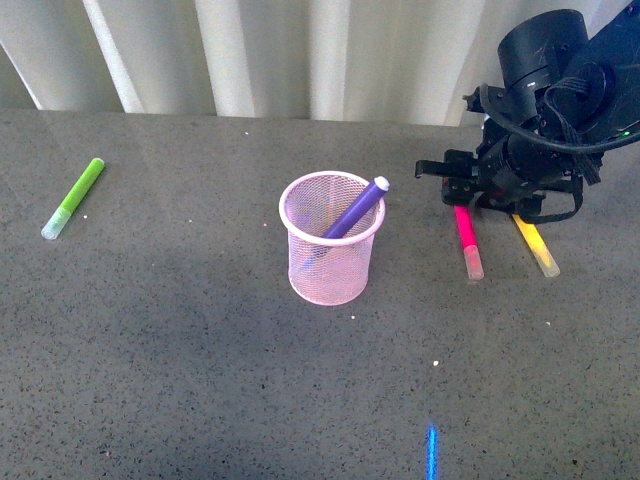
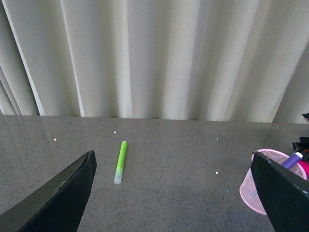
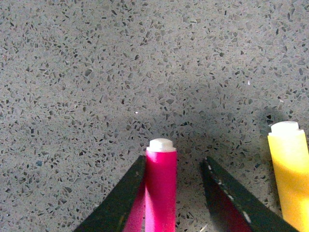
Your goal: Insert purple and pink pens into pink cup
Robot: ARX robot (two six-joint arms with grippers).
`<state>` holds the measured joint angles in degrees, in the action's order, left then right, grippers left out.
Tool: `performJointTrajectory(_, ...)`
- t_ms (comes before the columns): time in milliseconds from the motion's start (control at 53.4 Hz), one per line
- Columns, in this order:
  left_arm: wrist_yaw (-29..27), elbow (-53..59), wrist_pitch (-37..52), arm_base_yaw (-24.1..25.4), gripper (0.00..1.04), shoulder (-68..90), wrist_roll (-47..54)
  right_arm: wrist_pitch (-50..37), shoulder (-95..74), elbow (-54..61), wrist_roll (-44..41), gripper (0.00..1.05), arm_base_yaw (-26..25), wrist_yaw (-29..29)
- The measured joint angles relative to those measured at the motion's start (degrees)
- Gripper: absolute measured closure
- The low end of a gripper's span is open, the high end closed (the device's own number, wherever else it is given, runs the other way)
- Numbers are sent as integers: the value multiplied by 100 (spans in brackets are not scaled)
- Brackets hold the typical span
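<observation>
Between the fingers (image 3: 227,198) of the right gripper (image 3: 174,162), the pink pen (image 3: 161,193) looks like smooth plastic with a soft sheen, and its end is whitish and duller. The fingers are black and matt, with small pale chips along one edge. Just beside them, the yellow marker (image 3: 292,179) is the same smooth plastic. Under the gripper, the table (image 3: 120,72) is grey speckled stone, polished. Further from it, the pink cup (image 1: 330,265) is fine wire mesh, seemingly painted metal, with a smooth solid rim.

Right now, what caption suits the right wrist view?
Open right gripper straddles the pink pen lying beside a yellow marker.
</observation>
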<state>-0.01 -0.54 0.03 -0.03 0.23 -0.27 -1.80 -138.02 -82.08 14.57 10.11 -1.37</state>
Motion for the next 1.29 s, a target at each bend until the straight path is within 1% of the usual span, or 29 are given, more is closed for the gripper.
performJointTrajectory(19,-2,0,0,2,7,0,0,-20,0,15,2,75,-7,26)
performJointTrajectory(75,-2,0,0,2,7,0,0,-72,0,52,11,86,-7,68)
performJointTrajectory(131,0,0,0,2,7,0,0,-144,2,85,33,92,-7,125)
performJointTrajectory(206,-2,0,0,0,7,0,0,-262,17,146,76,93,-7,184)
performJointTrajectory(300,-2,0,0,0,7,0,0,-671,136,391,289,93,-7,457)
performJointTrajectory(375,0,0,0,2,7,0,0,-1495,448,857,503,93,7,671)
performJointTrajectory(450,-2,0,0,2,7,0,0,-2806,1110,1567,815,93,46,970)
performJointTrajectory(506,-2,0,0,2,7,0,0,-3436,1493,1884,949,93,74,1091)
performJointTrajectory(581,0,0,0,2,7,0,0,-4621,2341,2481,1193,93,157,1298)
performJointTrajectory(618,-2,0,0,2,7,0,0,-5154,2741,2739,1272,93,221,1329)
performJointTrajectory(675,0,0,0,0,7,0,0,-5587,3045,2951,1305,93,291,1353)
performJointTrajectory(712,-2,0,0,2,7,0,0,-6116,3353,3202,1307,93,376,1322)
performJointTrajectory(731,-2,0,0,2,7,0,0,-6223,3403,3254,1294,93,400,1318)
performJointTrajectory(768,-2,0,0,0,7,0,0,-6732,3552,3493,1198,93,538,1257)
performJointTrajectory(824,-2,0,0,2,7,0,0,-7114,3552,3674,1040,93,691,1130)
performJointTrajectory(881,0,0,0,2,7,0,0,-7296,3388,3781,925,93,859,1008)
performJointTrajectory(1012,-2,0,0,0,7,0,0,-7276,2643,3676,614,93,1233,466)
performJointTrajectory(1162,-2,0,0,2,7,0,0,-7086,1930,3102,481,93,1565,90)
performJointTrajectory(1237,-2,0,0,2,7,0,0,-6854,1639,2728,411,93,1683,-160)
performJointTrajectory(1293,-2,0,0,2,7,0,0,-6765,1499,2562,369,93,1733,-236)
